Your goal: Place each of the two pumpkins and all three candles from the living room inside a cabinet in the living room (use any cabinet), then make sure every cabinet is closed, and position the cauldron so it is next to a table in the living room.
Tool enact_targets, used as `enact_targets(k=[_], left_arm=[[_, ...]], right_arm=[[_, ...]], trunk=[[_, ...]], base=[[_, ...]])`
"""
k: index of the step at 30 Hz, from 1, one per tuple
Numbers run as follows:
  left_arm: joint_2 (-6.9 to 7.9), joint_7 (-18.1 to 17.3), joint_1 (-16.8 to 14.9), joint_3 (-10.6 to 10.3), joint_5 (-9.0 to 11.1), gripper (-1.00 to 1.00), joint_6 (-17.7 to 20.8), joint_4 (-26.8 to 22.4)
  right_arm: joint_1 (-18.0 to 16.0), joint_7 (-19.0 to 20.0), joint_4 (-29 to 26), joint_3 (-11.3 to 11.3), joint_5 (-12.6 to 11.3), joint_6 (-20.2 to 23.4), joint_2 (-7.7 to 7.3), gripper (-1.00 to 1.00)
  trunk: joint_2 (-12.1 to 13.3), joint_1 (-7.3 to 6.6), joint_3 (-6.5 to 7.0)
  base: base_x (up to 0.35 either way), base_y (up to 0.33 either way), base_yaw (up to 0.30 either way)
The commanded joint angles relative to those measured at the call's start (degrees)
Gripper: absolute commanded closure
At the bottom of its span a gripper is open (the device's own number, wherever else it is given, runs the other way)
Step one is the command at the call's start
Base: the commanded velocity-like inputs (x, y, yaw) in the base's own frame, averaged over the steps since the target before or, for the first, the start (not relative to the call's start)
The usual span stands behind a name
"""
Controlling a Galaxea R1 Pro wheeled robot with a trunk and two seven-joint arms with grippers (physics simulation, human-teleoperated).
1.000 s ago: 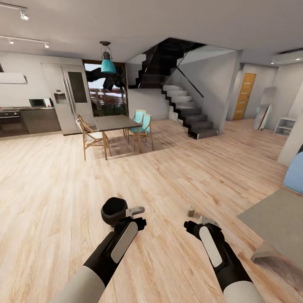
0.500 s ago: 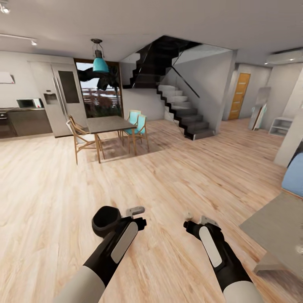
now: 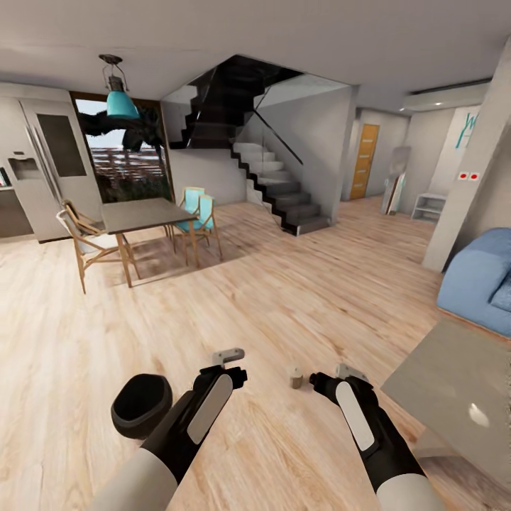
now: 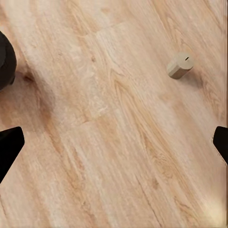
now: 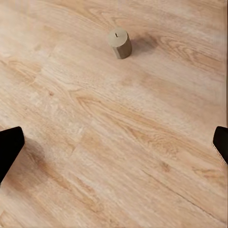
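A black round cauldron (image 3: pixel 141 414) stands on the wooden floor just left of my left forearm; its edge (image 4: pixel 5 61) also shows in the left wrist view. One short olive-tan candle (image 3: pixel 295 377) stands upright on the floor between my two grippers, also seen as the candle (image 4: pixel 179 65) and the candle (image 5: pixel 119 43) in the wrist views. My left gripper (image 3: pixel 228 359) hangs open over bare floor, its fingertips (image 4: pixel 9 148) spread wide. My right gripper (image 3: pixel 339 375) is open too, fingertips (image 5: pixel 9 148) far apart, holding nothing. Pumpkins and cabinet are out of view.
A low grey table (image 3: pixel 447 376) stands close at the right with a bright light reflection on it, and a blue sofa (image 3: pixel 482 280) lies beyond. A dining table (image 3: pixel 138 213) with chairs is far left, a staircase (image 3: pixel 273 181) behind. Open floor stretches ahead.
The camera has swung to the right, so the room slid left in view. The cauldron now appears left of my left arm, and the sofa has come into view. Arm poses are unchanged.
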Motion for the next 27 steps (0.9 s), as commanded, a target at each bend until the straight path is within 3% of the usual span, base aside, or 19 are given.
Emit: enact_targets(k=[1, 27], left_arm=[[0.00, 0.50, -0.04, -0.05, 0.45, -1.00, 0.09, -0.07], [0.00, 0.50, -0.04, -0.05, 0.38, -1.00, 0.09, -0.07]], right_arm=[[-0.04, -0.50, -0.07, 0.00, -0.60, 0.09, 0.04, -1.00], [-0.04, -0.58, 0.05, 0.23, -0.04, 0.00, 0.27, -1.00]], trunk=[[-0.04, 0.04, -0.10], [-0.04, 0.04, -0.15]], base=[[0.339, 0.042, -0.216], [0.342, 0.050, -0.012]])
